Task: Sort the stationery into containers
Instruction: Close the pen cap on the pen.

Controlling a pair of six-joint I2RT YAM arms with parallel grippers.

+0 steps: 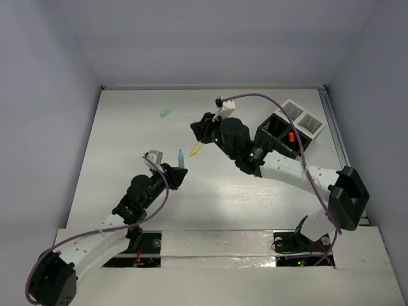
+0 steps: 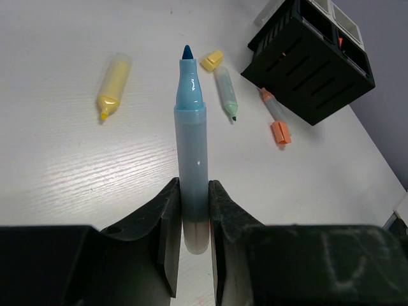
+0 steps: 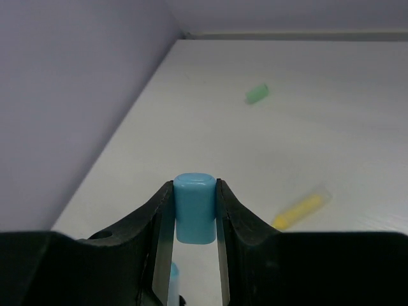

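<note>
Left wrist shows left gripper (image 2: 193, 194) clamping a blue marker (image 2: 191, 127); right gripper (image 3: 194, 188) pinches a blue piece (image 3: 194, 213).

Left tool (image 2: 192, 191) pinches blue pen (image 2: 191, 127); right tool (image 3: 194, 191) pinches blue cap (image 3: 194, 217)

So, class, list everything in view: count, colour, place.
blue pen: 1, blue, held
blue cap: 1, blue, held
yellow pen: 1, yellow, on table
green pen: 1, mint, on table
yellow cap: 1, yellow, beside green pen
orange pen: 1, orange, beside green pen
green piece: 1, mint, far left
black box: 1, black, right side
white tray: 1, white, joined to box
left hand: 1, black, holds blue pen
right hand: 1, black, holds blue cap
</note>
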